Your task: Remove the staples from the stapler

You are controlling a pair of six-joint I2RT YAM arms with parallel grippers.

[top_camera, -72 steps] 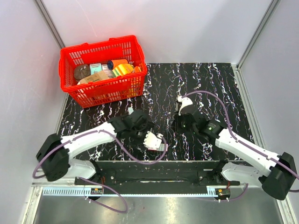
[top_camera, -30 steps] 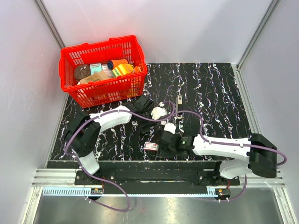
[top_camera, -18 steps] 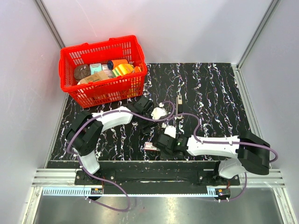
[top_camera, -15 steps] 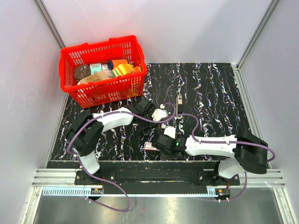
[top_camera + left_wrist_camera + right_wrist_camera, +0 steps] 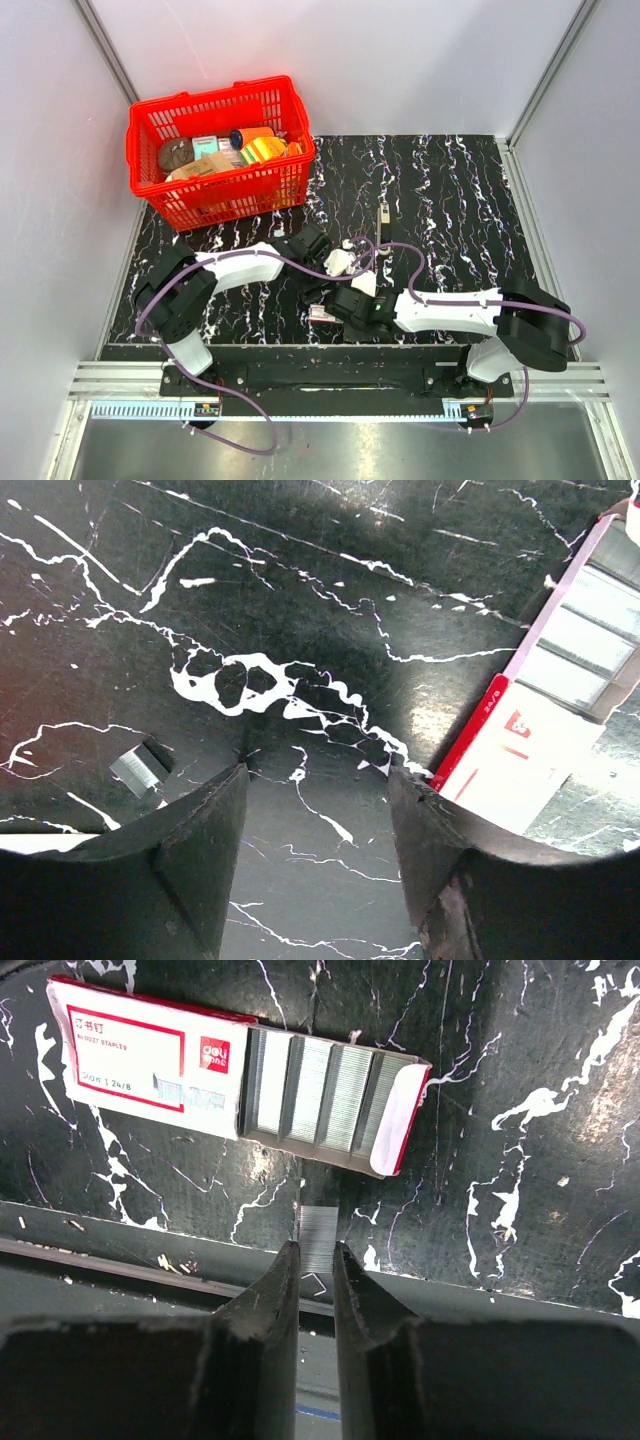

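Note:
The stapler [image 5: 383, 214] lies as a slim dark piece on the black marble table [image 5: 450, 200], far from both grippers and out of both wrist views. My right gripper [image 5: 317, 1255] is shut on a short silver strip of staples [image 5: 319, 1230], just in front of the open white-and-red staple box [image 5: 240, 1070]. In the top view this gripper [image 5: 340, 303] is beside that box [image 5: 322, 314] at the table's front edge. My left gripper [image 5: 320, 780] is open and empty just above the table, also seen in the top view [image 5: 336, 263].
A red basket [image 5: 222, 150] full of items stands at the back left. A small loose staple piece [image 5: 135, 770] lies by my left finger. The staple box shows at the right of the left wrist view [image 5: 530, 730]. The table's front rail [image 5: 120, 1250] runs under my right fingers.
My left gripper has moved a little toward the front, closer to the staple box. My right gripper has edged slightly left by the box.

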